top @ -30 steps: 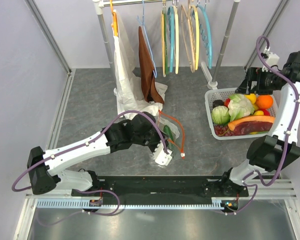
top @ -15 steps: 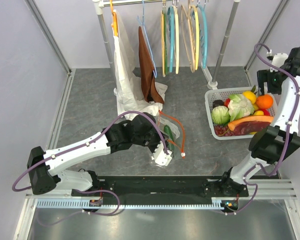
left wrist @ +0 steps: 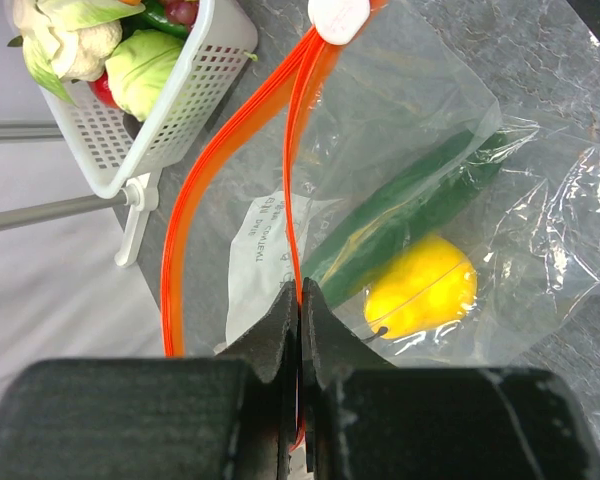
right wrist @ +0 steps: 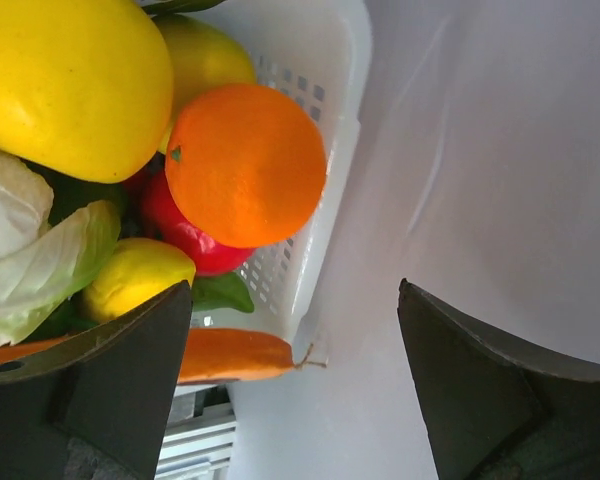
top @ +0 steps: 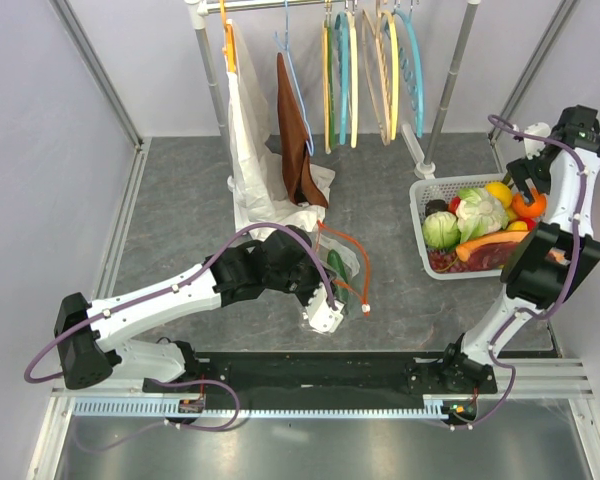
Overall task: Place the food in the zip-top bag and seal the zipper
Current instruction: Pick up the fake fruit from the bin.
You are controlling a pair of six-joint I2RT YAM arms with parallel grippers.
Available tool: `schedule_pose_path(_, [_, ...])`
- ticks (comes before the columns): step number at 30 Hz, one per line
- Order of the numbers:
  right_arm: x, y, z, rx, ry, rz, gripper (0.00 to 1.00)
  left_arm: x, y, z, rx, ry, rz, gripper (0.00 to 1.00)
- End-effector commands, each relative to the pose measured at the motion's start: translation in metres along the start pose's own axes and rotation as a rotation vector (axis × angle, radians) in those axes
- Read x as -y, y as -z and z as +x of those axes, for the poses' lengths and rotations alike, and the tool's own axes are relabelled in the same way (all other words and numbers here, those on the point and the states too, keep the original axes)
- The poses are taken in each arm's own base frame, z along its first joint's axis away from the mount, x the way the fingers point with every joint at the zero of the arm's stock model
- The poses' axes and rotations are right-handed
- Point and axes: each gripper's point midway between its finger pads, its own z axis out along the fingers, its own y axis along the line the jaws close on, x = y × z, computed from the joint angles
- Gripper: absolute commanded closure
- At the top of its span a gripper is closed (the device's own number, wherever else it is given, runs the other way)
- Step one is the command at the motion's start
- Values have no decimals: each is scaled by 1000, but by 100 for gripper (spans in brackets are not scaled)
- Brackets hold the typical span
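Grey tabletop, clothes rack behind zip-top bag, basket at right

Top view — high above near edge, facing down over whole bench. Wrist views close-up; each shares basket with top view.

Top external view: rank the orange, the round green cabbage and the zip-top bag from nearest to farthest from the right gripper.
1. orange, in the far right part of the basket, just beside the right gripper.
2. green cabbage, at the basket's left side.
3. zip-top bag, farthest left, outside the basket.
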Motion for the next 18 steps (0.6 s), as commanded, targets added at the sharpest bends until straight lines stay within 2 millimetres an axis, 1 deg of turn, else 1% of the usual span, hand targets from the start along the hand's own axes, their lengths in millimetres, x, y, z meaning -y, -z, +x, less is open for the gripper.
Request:
schedule_pose_path(1, [-2,-13,-3,-18,78,1,8,-8,7,-2,-3,-20,-11,98])
schedule_pose_path(5, [-6,-27,-5,-35,89,5,4,-7,5,-1,-5,-14,-4,98])
schedule_pose_path(10, [-19,-44,-5,-60,110,-23,4,-8,6,-2,-6,-14,-1,98])
schedule_pose_path(14, [-24,-55,-6,-70,114,-25,4,-9,5,-1,-13,-16,2,98])
schedule_pose_path(18, [-26,-65,-1,-93,122,-26,4,-8,5,-1,-13,-12,7,98])
